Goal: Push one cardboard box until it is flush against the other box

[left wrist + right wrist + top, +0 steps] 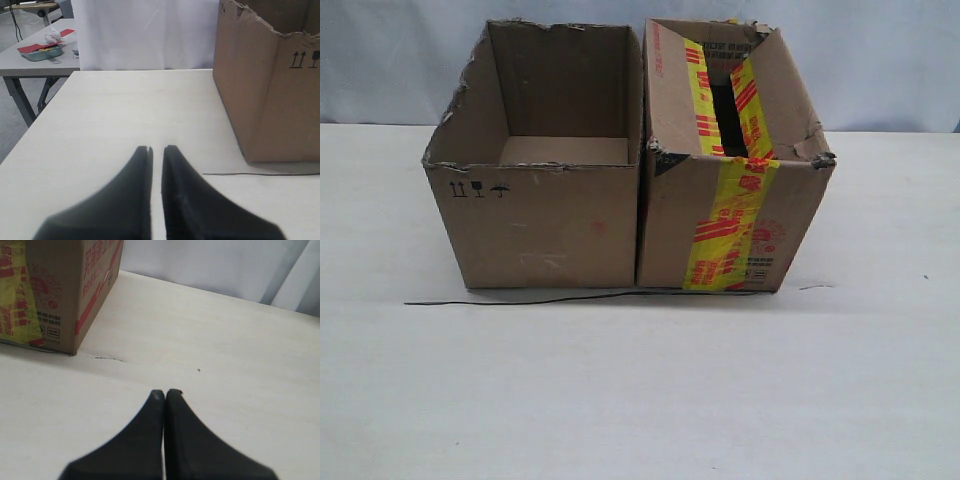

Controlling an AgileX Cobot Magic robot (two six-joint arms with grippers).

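Observation:
The cardboard box [735, 215], with its yellow tape and red stripes, stands on the right of the white table. Its left side meets the other box [545, 215], plain brown with an open top, along one seam. Neither gripper shows in the exterior view. In the left wrist view my left gripper [157, 148] hangs low over bare table, well clear of the plain box [270, 85], its fingers nearly together with only a thin slit and nothing between them. My right gripper [165, 391] is shut and empty, set back from the corner of the taped box [65, 290].
A thin black wire [570, 298] lies on the table along the front of both boxes. The white table [640, 400] stretches in front. A second table with a teal tray [42, 52] stands beyond the left edge.

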